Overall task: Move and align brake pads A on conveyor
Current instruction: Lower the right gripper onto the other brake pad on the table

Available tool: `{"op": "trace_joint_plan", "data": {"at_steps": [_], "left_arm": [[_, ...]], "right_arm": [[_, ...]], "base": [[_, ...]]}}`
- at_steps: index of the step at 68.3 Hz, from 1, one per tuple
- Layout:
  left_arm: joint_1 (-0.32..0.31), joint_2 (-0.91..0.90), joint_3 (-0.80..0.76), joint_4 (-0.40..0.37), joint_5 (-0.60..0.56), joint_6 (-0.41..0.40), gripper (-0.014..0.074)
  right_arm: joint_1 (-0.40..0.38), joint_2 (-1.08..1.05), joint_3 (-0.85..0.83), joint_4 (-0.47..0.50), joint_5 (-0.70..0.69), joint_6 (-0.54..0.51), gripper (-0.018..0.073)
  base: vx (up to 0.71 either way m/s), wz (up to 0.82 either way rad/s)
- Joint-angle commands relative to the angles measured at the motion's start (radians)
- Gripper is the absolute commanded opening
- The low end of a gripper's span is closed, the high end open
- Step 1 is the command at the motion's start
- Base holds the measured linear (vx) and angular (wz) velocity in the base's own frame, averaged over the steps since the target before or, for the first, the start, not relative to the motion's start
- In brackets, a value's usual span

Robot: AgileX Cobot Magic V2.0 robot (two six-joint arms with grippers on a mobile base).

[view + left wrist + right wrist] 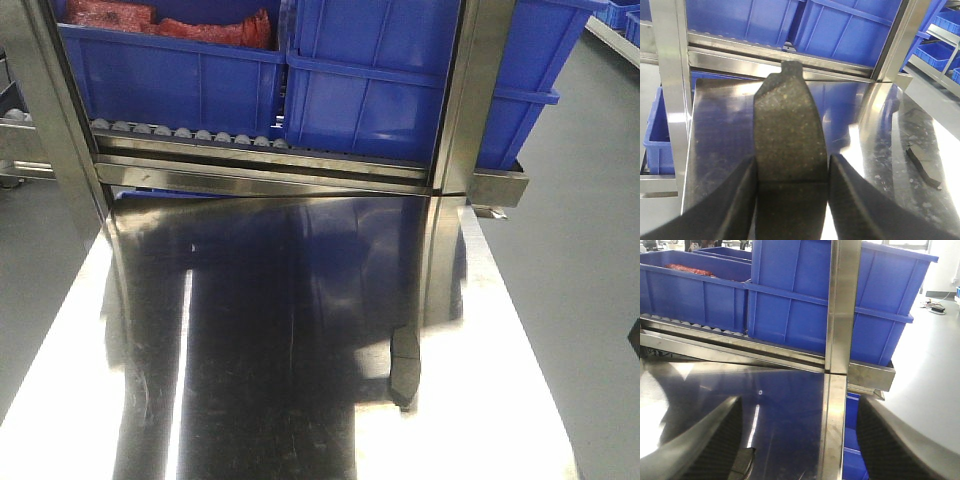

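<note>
- Left gripper (792, 172): its jaws are closed on a pad (790, 120), gripping its two long sides. The pad sticks out forward past the jaws, end tab at the far tip, above the steel worktop (720, 150).
- A second pad (924, 166) lies flat on the worktop to the right of the held one, well apart from it.
- Right gripper (799, 410): its jaws are spread wide and grip nothing, over the worktop near its right edge.
- A roller rack (190, 133) stands along the far edge of the worktop and carries a blue bin and a stack of two blue bins side by side, just beside each other.
- Left bin (170, 85): it holds red items (215, 28); what they are cannot be told.
- Right stack (400, 100): it is taller than the left bin, and its inside is hidden.
- A low bin (660, 132) sits left of the worktop, with its contents out of sight.
- Shelf bins (942, 22) stand at the far right, their contents too small to tell.
</note>
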Motion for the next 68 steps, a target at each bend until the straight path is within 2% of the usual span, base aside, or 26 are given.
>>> {"op": "trace_joint_plan", "data": {"at_steps": [1,68], "left_arm": [[-0.003,0.01,-0.026,0.013,-0.1,-0.005,-0.0006],[-0.003,0.01,-0.026,0.013,-0.1,-0.005,-0.0006]], "right_arm": [[-0.002,0.011,-0.029,-0.008,-0.073,-0.005,0.0471],[-0.002,0.012,-0.032,-0.001,-0.088,0.0,0.0471]], "base": [[0.0,0.0],[0.0,0.0]]}}
